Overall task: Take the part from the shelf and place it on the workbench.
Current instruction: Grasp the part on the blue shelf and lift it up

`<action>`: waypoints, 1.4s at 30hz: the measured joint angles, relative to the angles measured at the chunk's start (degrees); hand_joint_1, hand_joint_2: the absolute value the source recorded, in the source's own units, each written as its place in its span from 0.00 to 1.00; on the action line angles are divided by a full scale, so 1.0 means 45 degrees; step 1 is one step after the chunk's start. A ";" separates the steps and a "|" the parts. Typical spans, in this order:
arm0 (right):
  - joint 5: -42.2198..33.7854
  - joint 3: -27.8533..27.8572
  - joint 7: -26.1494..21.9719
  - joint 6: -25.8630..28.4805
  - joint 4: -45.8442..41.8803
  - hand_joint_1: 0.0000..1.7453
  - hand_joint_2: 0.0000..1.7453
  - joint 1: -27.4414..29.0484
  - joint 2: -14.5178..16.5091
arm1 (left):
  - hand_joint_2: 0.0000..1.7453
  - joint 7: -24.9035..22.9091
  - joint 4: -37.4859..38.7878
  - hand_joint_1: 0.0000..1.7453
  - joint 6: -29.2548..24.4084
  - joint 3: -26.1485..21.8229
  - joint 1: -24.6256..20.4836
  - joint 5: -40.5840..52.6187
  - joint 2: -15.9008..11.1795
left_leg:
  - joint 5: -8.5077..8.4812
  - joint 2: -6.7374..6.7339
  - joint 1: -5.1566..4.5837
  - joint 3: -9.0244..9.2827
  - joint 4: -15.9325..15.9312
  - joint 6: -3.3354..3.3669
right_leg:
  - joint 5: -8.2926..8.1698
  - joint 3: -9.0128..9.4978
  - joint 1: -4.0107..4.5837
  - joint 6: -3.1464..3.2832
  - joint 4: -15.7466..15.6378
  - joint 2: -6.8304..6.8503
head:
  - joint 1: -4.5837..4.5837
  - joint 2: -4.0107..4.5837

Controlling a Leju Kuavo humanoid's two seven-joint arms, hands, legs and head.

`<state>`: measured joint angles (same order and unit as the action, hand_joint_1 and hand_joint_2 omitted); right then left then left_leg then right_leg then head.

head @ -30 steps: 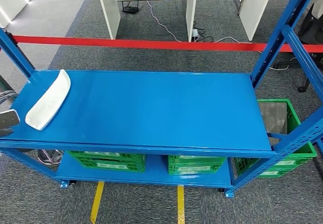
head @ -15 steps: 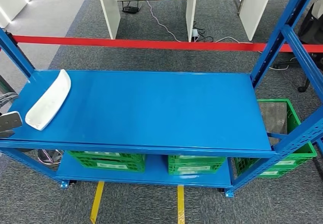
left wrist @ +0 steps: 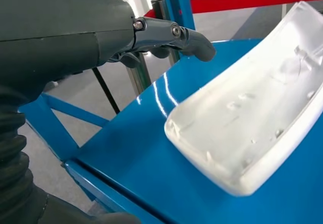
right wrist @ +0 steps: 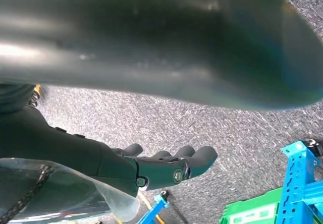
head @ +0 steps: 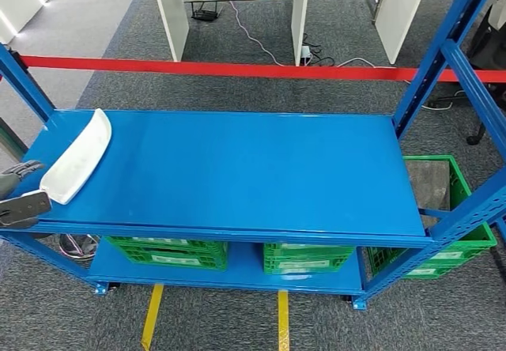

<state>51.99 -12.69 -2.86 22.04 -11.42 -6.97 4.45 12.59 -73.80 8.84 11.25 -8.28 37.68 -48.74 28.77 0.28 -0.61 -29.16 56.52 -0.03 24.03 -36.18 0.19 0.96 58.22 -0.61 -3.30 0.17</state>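
Observation:
A white curved part [head: 77, 158] lies on the blue shelf's [head: 239, 169] top board at its left end. My left hand [head: 20, 195] reaches in at the left edge, just short of the part's near end, with nothing in it. In the left wrist view its fingers [left wrist: 175, 35] stretch out above the board, apart from the part [left wrist: 259, 113]. My right hand [right wrist: 167, 166] hangs over grey carpet, fingers loosely extended, holding nothing.
Green crates [head: 170, 252] sit on the shelf's lower board, another green crate [head: 444, 209] stands at the right. Blue uprights [head: 444, 47] rise at the right end. A red tape [head: 239, 69] runs behind the shelf. White table legs [head: 170, 15] stand beyond.
My left hand has moved in from the left edge toward the part's near end. The part has not moved.

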 joint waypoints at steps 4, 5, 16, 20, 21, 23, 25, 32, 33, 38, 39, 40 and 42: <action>0.0040 0.0069 -0.0009 -0.0001 -0.0041 0.00 0.00 0.0000 0.0016 | 1.00 -0.0009 0.0254 0.00 -0.0422 0.0058 -0.0011 0.0421 0.0295 | 0.0000 0.0000 -0.0001 0.0001 0.0001 0.0000 | 0.0000 -0.0001 -0.0001 0.0000 0.0000 0.0000 | -0.0001 0.0000; 0.0044 0.0080 -0.0013 -0.0001 -0.0051 0.00 0.00 -0.0001 0.0018 | 1.00 -0.0011 0.0307 0.00 -0.0509 0.0075 -0.0016 0.0504 0.0365 | 0.0000 0.0000 -0.0001 0.0001 0.0001 0.0000 | 0.0000 -0.0001 0.0000 0.0000 0.0000 0.0000 | 0.0000 0.0000; 0.0198 0.0191 -0.0041 -0.0001 -0.0068 0.00 0.00 -0.0003 0.0030 | 1.00 -0.0264 0.0812 0.00 -0.1389 0.0193 -0.0289 0.1658 0.0805 | 0.0000 0.0000 -0.0001 0.0002 0.0001 0.0000 | 0.0000 -0.0002 0.0000 0.0000 0.0000 -0.0003 | -0.0001 0.0000; 0.0256 0.0198 -0.0045 -0.0001 -0.0069 0.00 0.00 -0.0002 0.0030 | 1.00 -0.0310 0.0975 0.00 -0.1733 0.0195 -0.0424 0.2039 0.0926 | 0.0000 0.0000 -0.0002 0.0002 0.0001 0.0000 | 0.0000 -0.0001 0.0000 0.0000 0.0000 -0.0001 | -0.0001 0.0000; 0.0261 0.0202 -0.0046 0.0000 -0.0070 0.00 0.00 -0.0002 0.0030 | 1.00 -0.0325 0.1016 0.00 -0.1831 0.0195 -0.0463 0.2150 0.0966 | 0.0000 0.0000 -0.0002 0.0002 0.0001 0.0000 | -0.0001 -0.0001 0.0000 0.0000 0.0000 -0.0001 | -0.0001 0.0000; 0.0269 0.0212 -0.0051 0.0002 -0.0070 0.00 0.00 -0.0001 0.0030 | 1.00 -0.0392 0.1099 0.00 -0.2085 0.0195 -0.0557 0.2460 0.1062 | 0.0000 0.0000 -0.0002 0.0002 0.0002 0.0000 | -0.0001 -0.0001 0.0000 0.0000 0.0000 -0.0001 | -0.0001 0.0000; 0.0280 0.0249 -0.0061 0.0006 -0.0070 0.00 0.00 -0.0002 0.0032 | 1.00 -0.0481 0.1193 0.00 -0.2394 0.0198 -0.0669 0.2810 0.1168 | 0.0000 0.0000 -0.0002 0.0002 0.0003 0.0000 | -0.0001 0.0000 -0.0001 0.0000 0.0000 -0.0001 | -0.0001 0.0000; 0.0293 0.0404 -0.0096 0.0013 -0.0070 0.00 0.00 0.0002 0.0058 | 1.00 -0.0563 0.1505 0.00 -0.3143 0.0203 -0.0865 0.3470 0.1577 | 0.0000 0.0000 -0.0002 0.0002 0.0003 0.0000 | -0.0001 -0.0001 0.0000 -0.0001 0.0000 -0.0002 | -0.0002 0.0000; 0.0293 0.0408 -0.0097 0.0013 -0.0070 0.00 0.00 0.0002 0.0059 | 1.00 -0.0563 0.1535 0.00 -0.3179 0.0204 -0.0872 0.3502 0.1621 | 0.0000 0.0000 -0.0002 0.0002 0.0003 0.0000 | -0.0001 -0.0001 0.0000 -0.0001 0.0000 -0.0002 | -0.0001 0.0000; 0.0322 0.0415 -0.0142 0.0019 -0.0070 0.00 0.00 0.0002 0.0064 | 1.00 -0.0533 0.1667 0.00 -0.3316 0.0205 -0.0922 0.3615 0.1802 | 0.0000 0.0000 -0.0002 0.0003 0.0002 0.0000 | -0.0001 -0.0002 0.0000 -0.0001 0.0000 -0.0002 | -0.0001 0.0000; 0.0334 0.0420 -0.0161 0.0021 -0.0070 0.00 0.00 0.0003 0.0064 | 1.00 -0.0517 0.1700 0.00 -0.3335 0.0205 -0.0938 0.3669 0.1847 | 0.0000 0.0000 -0.0002 0.0003 0.0003 0.0000 | -0.0001 -0.0002 0.0000 -0.0001 0.0000 -0.0002 | 0.0000 0.0000; 0.0346 0.0429 -0.0180 0.0023 -0.0070 0.00 0.00 0.0003 0.0066 | 1.00 -0.0499 0.1737 0.00 -0.3351 0.0205 -0.0955 0.3728 0.1903 | 0.0000 0.0000 -0.0002 0.0003 0.0003 0.0000 | -0.0001 -0.0002 0.0000 -0.0001 0.0000 -0.0002 | -0.0001 0.0000; 0.0367 0.0468 -0.0210 0.0029 -0.0070 0.00 0.00 0.0003 0.0070 | 1.00 -0.0475 0.1813 0.00 -0.3358 0.0209 -0.0992 0.3828 0.1994 | 0.0000 0.0000 -0.0002 0.0003 0.0003 0.0000 | -0.0001 -0.0001 0.0000 0.0000 0.0000 -0.0002 | 0.0000 0.0000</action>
<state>53.64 -10.59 -3.80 22.17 -11.74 -6.96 4.77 10.45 -65.65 -6.27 12.19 -12.75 54.91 -39.76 28.77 0.28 -0.62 -29.15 56.53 -0.03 24.02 -36.18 0.19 0.96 58.22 -0.62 -3.30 0.17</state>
